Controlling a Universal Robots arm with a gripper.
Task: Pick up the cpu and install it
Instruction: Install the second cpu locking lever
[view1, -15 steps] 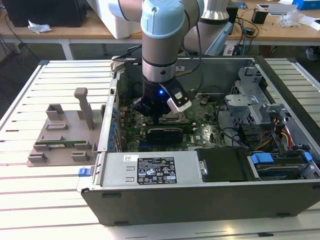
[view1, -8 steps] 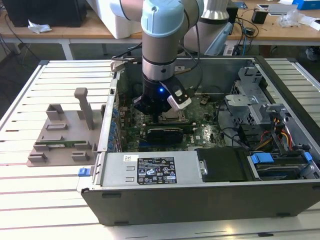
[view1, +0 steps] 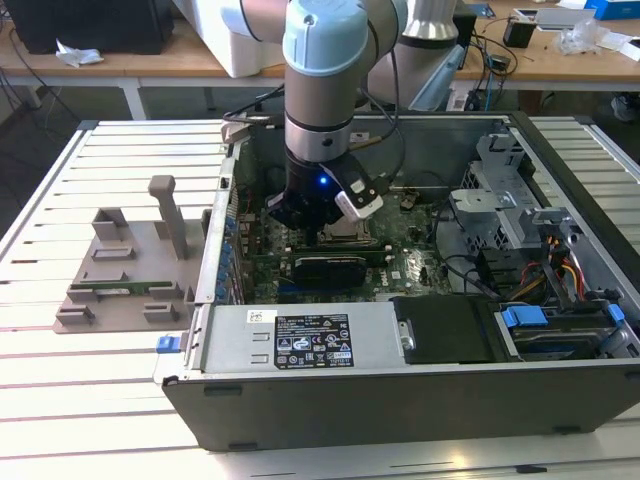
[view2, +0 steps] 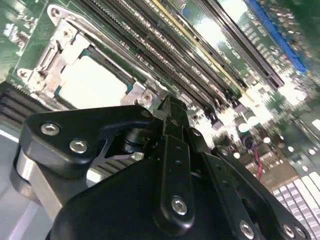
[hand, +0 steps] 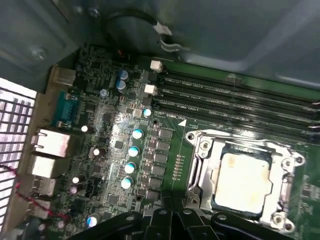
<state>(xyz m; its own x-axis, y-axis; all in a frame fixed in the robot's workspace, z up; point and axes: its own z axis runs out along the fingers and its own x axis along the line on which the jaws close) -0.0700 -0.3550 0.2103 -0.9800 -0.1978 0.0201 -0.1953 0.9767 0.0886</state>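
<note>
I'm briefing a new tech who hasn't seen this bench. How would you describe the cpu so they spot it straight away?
Look inside the open computer case at the green motherboard, under the robot's gripper. Beside the long black memory slots sits a square metal socket frame. The cpu lies within that frame: a flat pale silvery square, the one plain smooth surface among dark slots and small round capacitors.

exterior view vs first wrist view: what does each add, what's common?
Exterior view alone: the whole open computer case on the slatted table, the grey plastic tray beside it on the exterior view's left, and the arm reaching down into the case.
First wrist view alone: the cpu lying inside the socket frame, the empty memory slots, and a row of capacitors.
Both: the green motherboard and the claw above it.
</note>
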